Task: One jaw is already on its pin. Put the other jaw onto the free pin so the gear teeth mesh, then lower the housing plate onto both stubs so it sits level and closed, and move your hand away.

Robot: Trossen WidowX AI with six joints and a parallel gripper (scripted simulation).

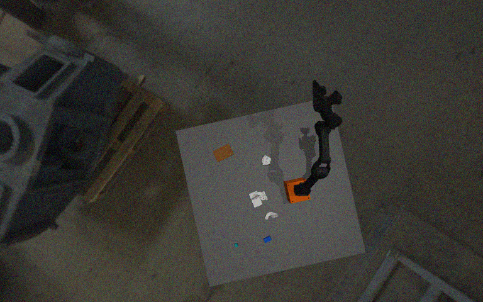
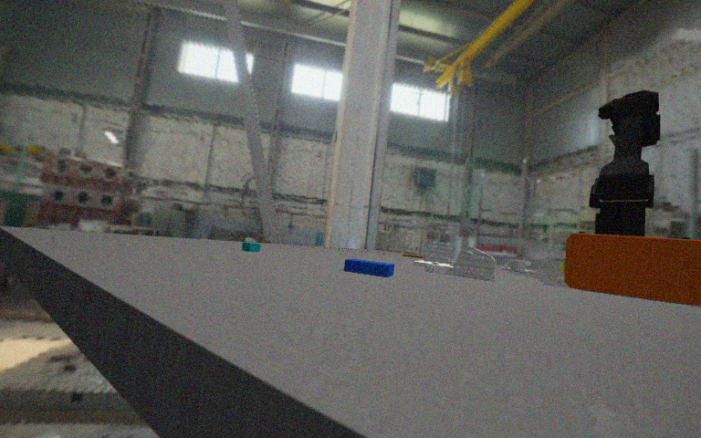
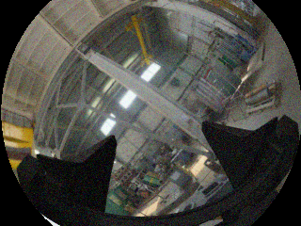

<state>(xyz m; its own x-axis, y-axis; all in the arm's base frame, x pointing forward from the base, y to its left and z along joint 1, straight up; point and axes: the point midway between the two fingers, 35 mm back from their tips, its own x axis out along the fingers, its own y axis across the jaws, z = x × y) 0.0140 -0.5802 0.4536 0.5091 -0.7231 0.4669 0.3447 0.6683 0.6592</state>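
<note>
My gripper [image 1: 325,88] [image 3: 159,133] is open and empty. It is raised over the far right corner of the table, in the top view, well away from the parts. A pale base cluster [image 1: 255,200] lies near the table's middle, with a smaller pale piece on its right side; its pins and gear teeth are too small to make out. A curved pale piece [image 1: 271,214] [image 2: 479,265], apparently a jaw, lies apart just below the cluster. A small pale plate-like piece [image 1: 266,160] with faint marks lies apart above the cluster. The wrist view shows no parts.
An orange block [image 1: 288,195] [image 2: 632,268] stands at the arm's base, right of the parts. A flat brown-orange rectangle [image 1: 223,152] lies at the upper left. A blue block [image 1: 267,239] [image 2: 368,267] and a small teal block [image 1: 236,245] [image 2: 251,246] lie at the lower side of the table [image 1: 309,231].
</note>
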